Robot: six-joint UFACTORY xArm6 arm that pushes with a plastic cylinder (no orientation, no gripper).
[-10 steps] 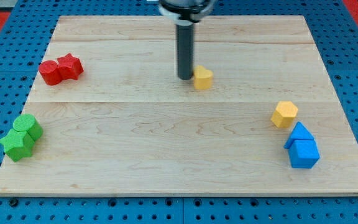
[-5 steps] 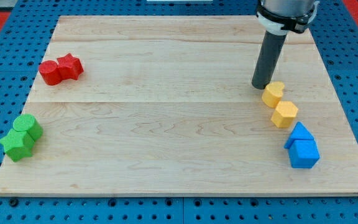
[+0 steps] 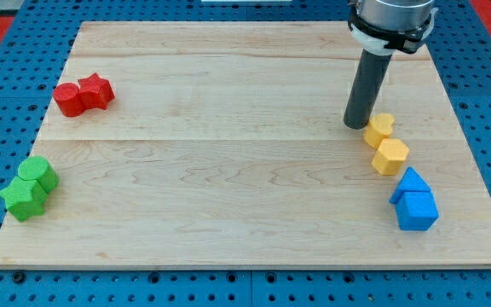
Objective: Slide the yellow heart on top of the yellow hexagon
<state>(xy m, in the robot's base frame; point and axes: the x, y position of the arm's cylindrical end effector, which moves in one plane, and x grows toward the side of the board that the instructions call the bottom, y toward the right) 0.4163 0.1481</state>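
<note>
Camera view shows the dark rod coming down from the view's top right, with my tip (image 3: 355,125) resting on the wooden board (image 3: 228,196). It has no jaws and holds nothing; it merely stands against the view's left side of the yellow heart (image 3: 379,130), touching it or nearly so.

The yellow heart sits just above the yellow hexagon (image 3: 390,156) in the view, the two blocks touching or all but touching, the heart slightly to the left of the hexagon. Both lie near the board's right edge.

Just below the hexagon, a blue block with a pointed top (image 3: 410,182) sits against a blue cube-like block (image 3: 417,211); these two touch each other and stand a little apart from the hexagon.

Well away, at the view's left, a red cylinder (image 3: 69,100) and a red star (image 3: 97,91) lie side by side and touching, near the upper left. Lower down on the left edge, a green round-topped block (image 3: 37,172) touches a green star (image 3: 22,198).
</note>
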